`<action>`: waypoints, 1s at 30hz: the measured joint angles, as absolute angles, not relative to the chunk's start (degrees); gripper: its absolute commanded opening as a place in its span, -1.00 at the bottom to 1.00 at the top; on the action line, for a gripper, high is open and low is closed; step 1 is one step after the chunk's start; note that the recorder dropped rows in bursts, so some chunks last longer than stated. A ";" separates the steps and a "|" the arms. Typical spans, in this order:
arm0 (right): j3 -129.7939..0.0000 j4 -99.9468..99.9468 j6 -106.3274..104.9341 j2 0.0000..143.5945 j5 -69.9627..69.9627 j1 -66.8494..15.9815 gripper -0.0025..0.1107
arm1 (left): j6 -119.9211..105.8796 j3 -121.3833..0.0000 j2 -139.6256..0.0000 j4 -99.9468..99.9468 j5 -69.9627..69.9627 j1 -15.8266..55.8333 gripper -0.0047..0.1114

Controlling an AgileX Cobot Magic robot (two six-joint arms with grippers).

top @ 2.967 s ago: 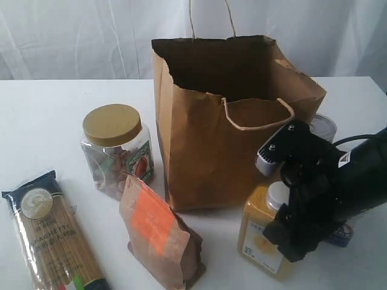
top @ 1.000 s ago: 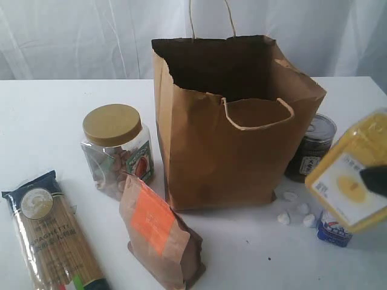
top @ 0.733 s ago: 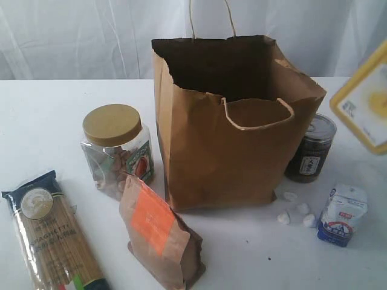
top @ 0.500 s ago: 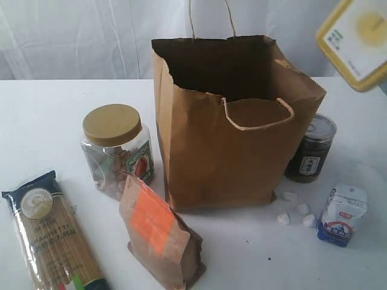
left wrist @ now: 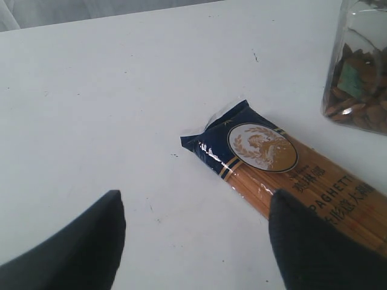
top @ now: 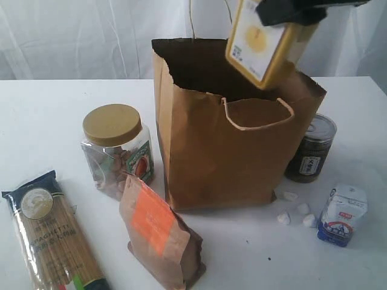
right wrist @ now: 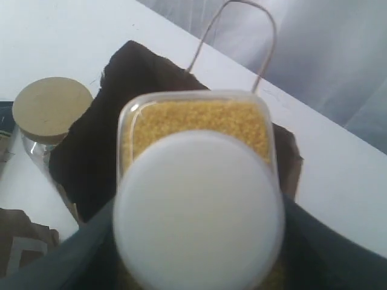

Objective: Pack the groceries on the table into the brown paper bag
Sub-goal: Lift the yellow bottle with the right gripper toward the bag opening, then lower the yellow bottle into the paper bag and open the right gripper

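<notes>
Above the open mouth of the brown paper bag (top: 217, 151): one white-capped yellow bottle (top: 261, 43), cap uppermost, tilted, clamped at its upper part by the right gripper (top: 289, 11). We cannot tell whether its lowest corner is already below the rim.

Change noted: a few seconds ago this bottle was low at the right edge of the scene, near the small white-blue packet (top: 343, 214). It has since risen and travelled left to its present place over the bag. We judge that it only remains to be lowered and let go. It would be the first grocery in, as far as we can see into the bag.

Still on the table (top: 48, 109), five items:
- tan-lidded clear jar (top: 116, 151), upright, left of the bag;
- blue-ended spaghetti packet (top: 51, 238), lying flat, near left;
- orange-labelled brown pouch (top: 158, 232), leaning, near side of the bag;
- metal-lidded dark jar (top: 311, 150), upright, just right of the bag;
- small white-blue packet, upright, near right.

Not for packing: a few white lumps (top: 296, 211) between the bag and the white-blue packet.

Left gripper (left wrist: 193, 260): jaws apart, nothing between them, hanging over bare table beside the blue end of the spaghetti packet. We judge that packet a likely next pick.
</notes>
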State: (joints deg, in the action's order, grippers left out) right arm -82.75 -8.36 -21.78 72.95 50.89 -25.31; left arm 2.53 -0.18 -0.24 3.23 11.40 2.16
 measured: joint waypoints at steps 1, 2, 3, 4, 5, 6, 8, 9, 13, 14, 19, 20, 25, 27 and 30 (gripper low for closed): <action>-83.31 -8.76 -22.24 74.04 50.62 -25.93 -0.96 | 2.53 -0.18 -0.24 3.23 11.40 2.16 0.28; -83.71 -8.98 -22.63 75.35 50.37 -26.39 -0.96 | 2.53 -0.18 -0.24 3.23 11.40 2.16 0.28; -83.98 -9.45 -23.04 76.54 50.23 -26.88 -0.96 | 2.53 -0.18 -0.24 3.23 11.40 2.16 0.28; -84.13 -9.58 -23.26 77.40 49.93 -27.01 -0.96 | 2.53 -0.18 -0.24 3.23 11.40 2.16 0.28; -84.28 -9.83 -23.39 78.41 49.49 -27.25 -0.96 | 2.53 -0.18 -0.24 3.23 11.40 2.16 0.28; -84.32 -9.83 -23.40 79.37 49.15 -27.38 -0.96 | 2.53 -0.18 -0.24 3.23 11.40 2.16 0.28; -84.32 -9.70 -23.52 81.16 48.74 -27.38 -0.96 | 2.53 -0.18 -0.24 3.23 11.40 2.16 0.28; -84.32 -9.47 -23.52 82.02 48.74 -27.38 -0.96 | 2.53 -0.18 -0.24 3.23 11.40 2.16 0.28; -84.32 -8.75 -23.52 84.94 49.08 -27.38 -0.96 | 2.53 -0.18 -0.24 3.23 11.40 2.16 0.28; -84.32 -8.52 -23.52 85.68 49.08 -27.38 -0.96 | 2.53 -0.18 -0.24 3.23 11.40 2.16 0.28; -84.32 -7.53 -22.58 89.01 49.20 -27.38 -0.96 | 2.53 -0.18 -0.24 3.23 11.40 2.16 0.28; -84.32 -7.54 -22.44 89.73 49.32 -27.38 -0.96 | 2.53 -0.18 -0.24 3.23 11.40 2.16 0.28; -84.32 -5.83 -21.93 93.02 49.83 -27.38 -0.96 | 2.53 -0.18 -0.24 3.23 11.40 2.16 0.28; -84.32 -4.75 -21.00 93.90 49.83 -27.28 -0.96 | 2.53 -0.18 -0.24 3.23 11.40 2.16 0.28; -84.21 -3.90 -18.30 95.14 49.83 -26.52 -0.96 | 2.53 -0.18 -0.24 3.23 11.40 2.16 0.28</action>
State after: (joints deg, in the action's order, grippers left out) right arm -84.21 -3.90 -18.30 95.14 49.83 -26.52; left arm 2.53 -0.18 -0.24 3.23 11.40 2.16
